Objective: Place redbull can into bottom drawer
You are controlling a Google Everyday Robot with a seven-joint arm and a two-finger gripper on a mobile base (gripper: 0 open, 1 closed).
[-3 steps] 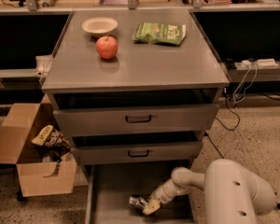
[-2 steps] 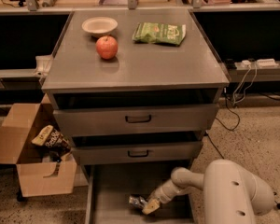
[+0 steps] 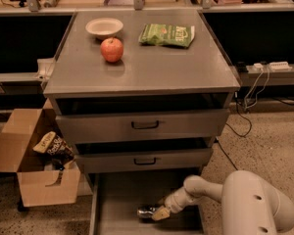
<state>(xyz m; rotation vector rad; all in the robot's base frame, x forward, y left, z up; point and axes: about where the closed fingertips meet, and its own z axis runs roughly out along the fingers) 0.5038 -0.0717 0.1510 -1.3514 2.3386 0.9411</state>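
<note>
The bottom drawer (image 3: 118,196) is pulled open below the two upper drawers, its flat grey floor showing. The redbull can (image 3: 146,211) lies on its side on that floor, near the front middle. My gripper (image 3: 159,213) reaches down into the drawer from the right, at the can's right end. My white arm (image 3: 245,199) fills the lower right corner.
On the cabinet top (image 3: 186,67) stand a red apple (image 3: 111,49), a white bowl (image 3: 104,27) and a green chip bag (image 3: 167,35). An open cardboard box (image 3: 32,170) with snack packets stands on the floor left of the cabinet. Cables lie on the floor at right.
</note>
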